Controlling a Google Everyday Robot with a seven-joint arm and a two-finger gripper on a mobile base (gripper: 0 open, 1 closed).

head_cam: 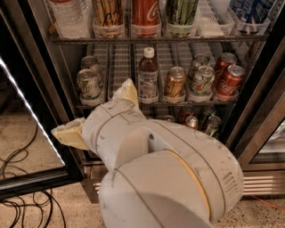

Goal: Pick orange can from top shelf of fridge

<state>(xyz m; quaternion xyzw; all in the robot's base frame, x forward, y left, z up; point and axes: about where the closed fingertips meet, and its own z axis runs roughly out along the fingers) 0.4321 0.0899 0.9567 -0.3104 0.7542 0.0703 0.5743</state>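
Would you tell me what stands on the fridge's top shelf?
A water bottle, the orange can, a red cola can, a green can and a blue pack; anything behind them is hidden. The gripper hangs lower, before the middle shelf.

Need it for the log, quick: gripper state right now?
Gripper: in front of the black-framed glass-door fridge, below the top wire shelf; fully open.

We read Coca-Cola on the tall red can [146, 15] up top. The small red cans [229, 81] may say it too. The gripper [99, 112] sits low, before the fridge [263, 89].
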